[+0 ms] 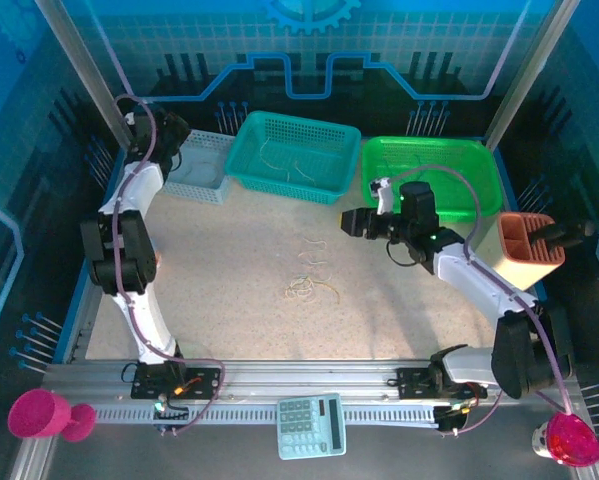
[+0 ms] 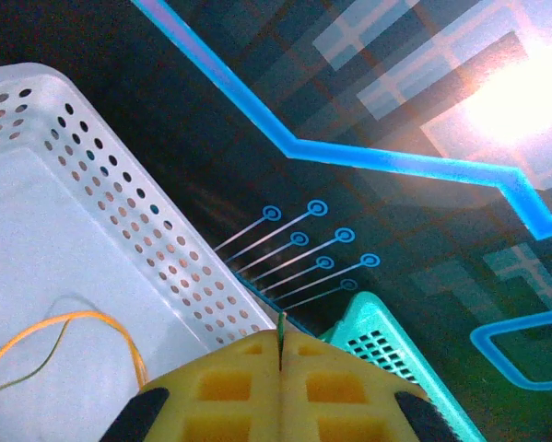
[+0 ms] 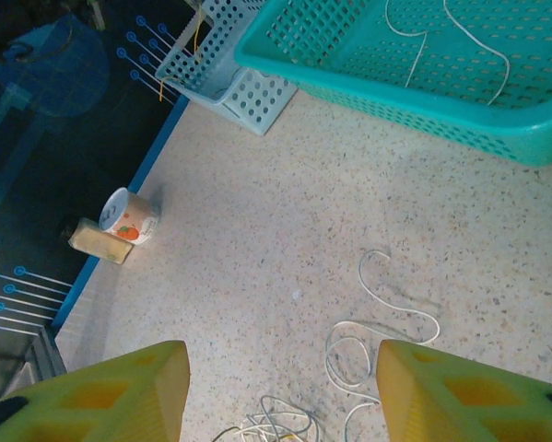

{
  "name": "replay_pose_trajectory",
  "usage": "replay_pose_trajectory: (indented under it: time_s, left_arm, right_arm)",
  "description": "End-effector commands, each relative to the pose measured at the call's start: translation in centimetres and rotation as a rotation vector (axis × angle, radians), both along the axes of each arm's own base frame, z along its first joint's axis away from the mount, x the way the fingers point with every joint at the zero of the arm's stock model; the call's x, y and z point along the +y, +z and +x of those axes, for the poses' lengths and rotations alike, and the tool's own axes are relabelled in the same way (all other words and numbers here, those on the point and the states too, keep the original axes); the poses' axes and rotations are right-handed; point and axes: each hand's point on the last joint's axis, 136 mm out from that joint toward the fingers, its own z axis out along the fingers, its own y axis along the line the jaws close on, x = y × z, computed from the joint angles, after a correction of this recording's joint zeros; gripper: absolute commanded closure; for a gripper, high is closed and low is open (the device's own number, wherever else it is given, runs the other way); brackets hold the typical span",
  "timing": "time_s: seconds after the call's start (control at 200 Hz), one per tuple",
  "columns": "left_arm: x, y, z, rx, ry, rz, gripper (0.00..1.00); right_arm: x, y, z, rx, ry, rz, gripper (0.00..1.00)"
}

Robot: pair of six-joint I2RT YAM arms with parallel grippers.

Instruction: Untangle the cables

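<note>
Right hand (image 3: 282, 368) hangs spread above the speckled desk (image 3: 257, 212), with thin curly whitish and tan cables (image 1: 305, 288) lying just ahead between its fingers; left hand (image 2: 280, 348) is pressed together over a white perforated basket (image 2: 165, 267).

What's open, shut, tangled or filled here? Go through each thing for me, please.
Left gripper: jaws shut, at the white basket.
Right gripper: jaws open, holding nothing.
Cables on the table: loose, partly tangled.
White basket: holds a yellow strand.
Teal basket: holds whitish strands.
</note>
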Motion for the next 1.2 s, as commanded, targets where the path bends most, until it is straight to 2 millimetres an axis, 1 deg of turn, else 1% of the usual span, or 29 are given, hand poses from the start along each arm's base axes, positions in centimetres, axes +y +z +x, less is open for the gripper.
replay_pose_trajectory:
  time_s: [0.0,0.035,0.055,0.105,0.155,0.185,0.225,0.255,0.29,0.335,0.44,0.52,0.57,0.575,0.585,0.59,0.675,0.68,0.685,0.705,0.72,0.78,0.885,0.985,1.035,1.146,1.191]
  left_arm:
    - [0.2,-1.0,0.9,0.041,-0.024,0.024,0.96]
    - [0.2,-1.4,1.0,0.046,-0.024,0.020,0.90]
    - [0.2,-1.5,1.1,0.047,-0.024,0.020,0.84]
    - [0.1,-1.8,1.2,0.052,-0.027,0.020,0.66]
    - [0.2,-1.9,1.2,0.056,-0.026,0.023,0.51]
    - [0.2,-1.9,1.1,0.061,-0.029,0.025,0.40]
    - [0.2,-1.6,1.0,0.061,-0.032,0.029,0.28]
    - [0.1,-1.3,0.9,0.057,-0.039,0.034,0.21]
    - [-0.2,-0.7,0.7,0.051,-0.051,0.035,0.11]
    - [-0.4,-0.2,0.4,0.045,-0.062,0.033,0.01]
    - [-1.8,1.7,-0.5,0.008,-0.122,0.014,0.01]
    - [-3.3,2.9,-1.8,-0.003,-0.167,-0.004,0.01]
    - [-4.4,3.3,-2.8,-0.001,-0.198,-0.018,0.01]
    - [-4.6,3.8,-3.0,-0.009,-0.201,-0.017,0.01]
    - [-4.8,3.5,-3.1,-0.002,-0.205,-0.020,0.01]
    - [-4.9,4.0,-3.3,-0.010,-0.210,-0.019,0.01]
    - [-7.5,4.3,-5.5,0.003,-0.275,-0.045,0.01]
    - [-7.6,3.9,-5.7,0.013,-0.276,-0.049,0.01]
    - [-7.8,4.2,-5.8,0.009,-0.282,-0.050,0.01]
    - [-8.5,3.9,-6.4,0.019,-0.299,-0.055,0.01]
    - [-9.1,4.2,-7.0,0.018,-0.312,-0.056,0.01]
    - [-11.3,3.9,-9.0,0.031,-0.365,-0.065,0.01]
    - [-15.4,2.2,-13.2,0.080,-0.472,-0.075,0.01]
    - [-19.2,0.0,-17.3,0.139,-0.574,-0.079,0.01]
    - [-20.9,-1.5,-19.4,0.180,-0.619,-0.083,0.01]
    - [-23.9,-3.9,-23.8,0.247,-0.701,-0.074,0.01]
    - [-24.4,-5.2,-25.4,0.279,-0.709,-0.056,0.01]
  right_arm:
    - [0.3,-0.1,-0.8,-0.027,0.000,-0.033,0.43]
    - [0.4,-0.1,-1.0,-0.033,-0.004,-0.040,0.43]
    - [0.5,-0.1,-1.1,-0.035,-0.005,-0.044,0.43]
    - [0.7,-0.2,-1.4,-0.043,-0.011,-0.054,0.43]
    - [0.9,-0.3,-1.7,-0.048,-0.018,-0.064,0.43]
    - [0.9,-0.4,-1.9,-0.050,-0.023,-0.070,0.43]
    - [1.1,-0.4,-2.2,-0.054,-0.026,-0.078,0.42]
    - [1.2,-0.5,-2.5,-0.055,-0.027,-0.085,0.42]
    - [1.3,-0.4,-2.7,-0.060,-0.030,-0.092,0.42]
    - [1.5,-0.4,-3.1,-0.062,-0.031,-0.102,0.42]
    - [1.8,-0.4,-3.9,-0.049,-0.031,-0.128,0.42]
    - [1.8,-0.9,-4.4,-0.023,-0.037,-0.164,0.42]
    - [1.8,-1.2,-4.8,-0.014,-0.034,-0.186,0.42]
    - [1.8,-1.3,-4.8,-0.012,-0.033,-0.188,0.42]
    - [1.8,-1.4,-5.0,-0.010,-0.032,-0.195,0.42]
    - [1.7,-1.4,-5.0,-0.010,-0.033,-0.198,0.42]
    - [1.3,-2.2,-5.6,0.011,-0.040,-0.235,0.42]
    - [1.3,-2.3,-5.6,0.013,-0.041,-0.237,0.42]
    - [1.2,-2.4,-5.6,0.014,-0.042,-0.238,0.42]
    - [1.0,-2.7,-5.7,0.020,-0.046,-0.247,0.42]
    - [0.9,-2.9,-5.8,0.024,-0.050,-0.252,0.42]
    - [0.3,-3.8,-6.2,0.044,-0.064,-0.274,0.42]
    - [-0.5,-5.1,-6.7,0.068,-0.087,-0.300,0.42]
    - [-0.9,-6.3,-7.1,0.090,-0.095,-0.310,0.42]
    - [-0.9,-6.7,-7.2,0.099,-0.093,-0.310,0.42]
    - [-0.2,-7.5,-7.3,0.127,-0.068,-0.290,0.42]
    - [0.5,-7.8,-7.3,0.139,-0.049,-0.273,0.42]
